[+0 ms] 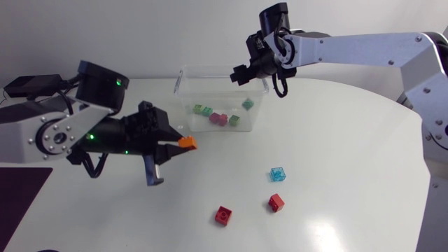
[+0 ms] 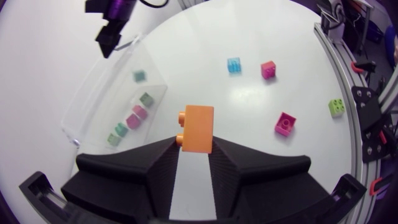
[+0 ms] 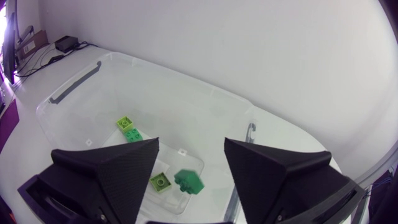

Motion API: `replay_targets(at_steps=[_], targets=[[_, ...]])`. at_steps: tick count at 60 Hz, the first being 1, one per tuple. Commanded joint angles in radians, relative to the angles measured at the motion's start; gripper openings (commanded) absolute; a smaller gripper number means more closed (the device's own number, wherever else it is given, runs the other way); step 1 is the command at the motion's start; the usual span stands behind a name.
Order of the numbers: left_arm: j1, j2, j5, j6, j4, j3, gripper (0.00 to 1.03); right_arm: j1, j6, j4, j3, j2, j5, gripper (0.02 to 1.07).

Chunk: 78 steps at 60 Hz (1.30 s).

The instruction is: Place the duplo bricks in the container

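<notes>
Showing a white table (image 1: 336, 140) with two arms stationed over it. The right arm (image 1: 364, 49) is spanning from the right side to the clear container (image 1: 210, 69), which is standing upright on the far part of the table. The left arm (image 1: 63, 126) is lying low along the left side and pointing toward the container's front.

The right gripper (image 1: 241, 73) is hovering above the container's right half. Its fingers are standing spread wide with nothing between them, and the container's floor is showing through the gap in the right wrist view.

The left gripper (image 1: 175, 143) is hanging over the table near the container's front wall, outside it. Its fingers are pinching the orange brick (image 2: 198, 126) from two sides, and the brick is jutting out past the fingertips, studs facing sideways.

Several bricks are sitting inside the container, among them a green brick (image 1: 203, 110), a dark pink brick (image 1: 218, 118) and a lime brick (image 1: 234, 120) — a dark green brick (image 1: 248, 104) is falling in under the right gripper.

Loose bricks are lying on the near part of the table, well apart from the container: a light-blue brick (image 1: 278, 173) and, nearer the front, two red bricks (image 1: 276, 202) (image 1: 223, 215) — the three are not touching one another. A pale green brick (image 2: 336, 107) is showing at the table's edge in the left wrist view only.
</notes>
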Motion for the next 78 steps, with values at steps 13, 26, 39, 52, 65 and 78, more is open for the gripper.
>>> replay_targets(at_steps=[13,26,39,52,65,78], targets=[[0.052,0.143,0.019,-0.184,0.102,0.257,0.24,-0.001,0.012,-0.04,-0.193,-0.248,0.015,1.02],[0.067,0.308,0.014,-0.307,0.142,0.454,0.25,0.016,0.021,-0.093,-0.431,-0.449,0.022,1.02],[0.083,0.482,-0.076,-0.374,0.162,0.654,0.25,0.062,0.069,-0.129,-0.682,-0.605,0.032,1.02],[0.087,0.656,-0.144,-0.422,0.13,0.843,0.26,0.078,0.106,-0.163,-0.819,-0.674,0.031,1.02],[0.089,0.769,-0.176,-0.437,0.088,0.932,0.42,0.09,0.149,-0.153,-0.9,-0.666,0.032,1.02],[0.1,0.762,-0.176,-0.442,0.045,0.943,0.84,0.081,0.153,-0.181,-0.9,-0.616,0.032,1.02]])
